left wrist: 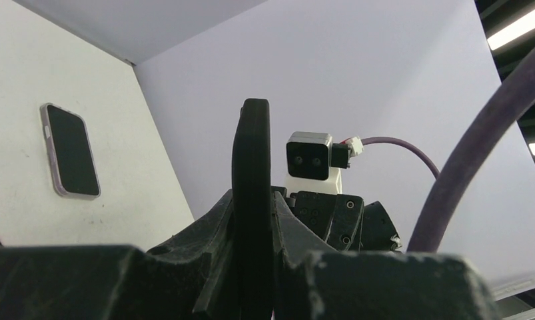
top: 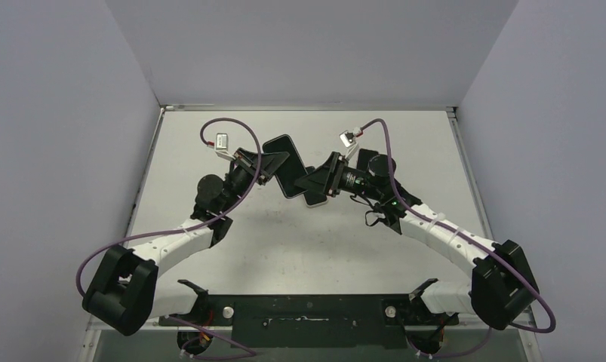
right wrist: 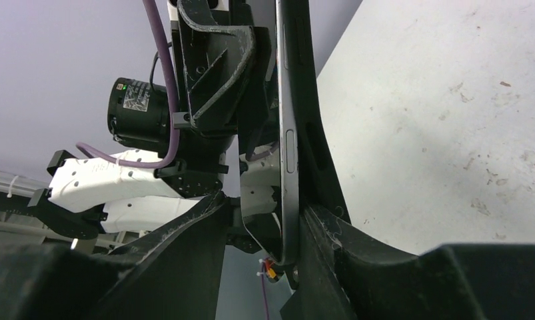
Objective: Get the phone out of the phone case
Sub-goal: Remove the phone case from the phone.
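Observation:
A dark phone in a black case (top: 284,160) is held up above the table between both arms. My left gripper (top: 268,167) is shut on its upper part; in the left wrist view the case (left wrist: 251,153) stands edge-on between the jaws of that gripper (left wrist: 252,200). My right gripper (top: 315,183) is open around the lower end. In the right wrist view the phone's silver-grey edge (right wrist: 290,147) sits beside the black case (right wrist: 312,143), which spreads away from it lower down. The right-hand finger of that gripper (right wrist: 264,203) touches the case; the other stands well clear.
Another dark-screened phone with a pale rim (left wrist: 70,150) lies flat on the white table (top: 299,249). In the top view a dark shape (top: 367,160) shows behind the right arm. Grey walls enclose the table on three sides.

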You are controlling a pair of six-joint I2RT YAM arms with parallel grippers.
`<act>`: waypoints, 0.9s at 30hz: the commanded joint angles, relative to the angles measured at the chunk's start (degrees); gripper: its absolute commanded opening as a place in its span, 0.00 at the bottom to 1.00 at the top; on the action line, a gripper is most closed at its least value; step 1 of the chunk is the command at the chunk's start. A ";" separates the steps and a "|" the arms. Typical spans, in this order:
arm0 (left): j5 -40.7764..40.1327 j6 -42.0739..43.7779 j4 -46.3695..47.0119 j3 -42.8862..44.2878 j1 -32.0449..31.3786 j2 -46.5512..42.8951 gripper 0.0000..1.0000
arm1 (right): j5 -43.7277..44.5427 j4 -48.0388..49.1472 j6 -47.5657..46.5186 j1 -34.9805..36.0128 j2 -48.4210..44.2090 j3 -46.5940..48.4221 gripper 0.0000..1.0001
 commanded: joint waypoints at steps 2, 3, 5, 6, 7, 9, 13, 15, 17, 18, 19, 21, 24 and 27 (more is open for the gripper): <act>3.57 -0.78 8.66 0.28 -4.93 0.96 0.00 | -1.06 14.48 3.35 0.51 2.15 2.28 0.37; 3.74 -0.66 9.28 0.29 -5.18 1.29 0.00 | -1.06 15.77 4.05 0.26 2.57 2.06 0.36; 4.33 -0.22 10.15 0.21 -5.38 1.62 0.00 | -1.25 17.20 4.82 -0.37 3.23 2.37 0.31; 4.88 0.31 10.14 0.22 -5.39 1.58 0.00 | -1.50 17.47 5.01 -0.72 3.48 2.70 0.28; 5.28 1.07 9.42 0.16 -5.17 1.26 0.00 | -1.76 17.66 5.19 -1.11 3.64 2.98 0.24; 5.42 3.46 6.76 -0.16 -4.76 -0.04 0.06 | -2.25 17.91 5.77 -1.94 3.65 3.10 0.15; 5.27 8.23 1.17 -0.79 -3.17 -2.96 0.33 | -3.17 19.43 7.97 -3.59 3.31 2.38 0.01; 5.88 9.36 0.40 -1.06 -1.99 -3.72 0.46 | -3.54 20.86 9.35 -4.24 3.15 1.88 0.00; 6.47 9.94 0.26 -1.48 -0.62 -4.72 0.54 | -3.81 21.61 10.48 -4.94 2.98 1.54 0.00; 6.76 10.06 0.05 -1.78 0.07 -5.24 0.57 | -3.90 21.79 10.89 -5.22 2.91 1.49 0.00; 7.13 10.38 -0.24 -2.00 0.79 -5.90 0.59 | -3.95 21.88 11.28 -5.57 2.86 1.42 0.00; 7.97 11.35 -1.69 -2.62 2.08 -7.40 0.62 | -3.93 22.42 12.09 -6.19 2.48 1.27 0.00; 8.17 13.58 -6.13 -3.36 2.96 -9.81 0.63 | -4.04 22.73 12.70 -7.09 2.01 1.35 0.00; 8.63 14.81 -7.39 -3.83 2.81 -10.75 0.63 | -4.17 22.55 12.64 -7.25 1.83 1.73 0.00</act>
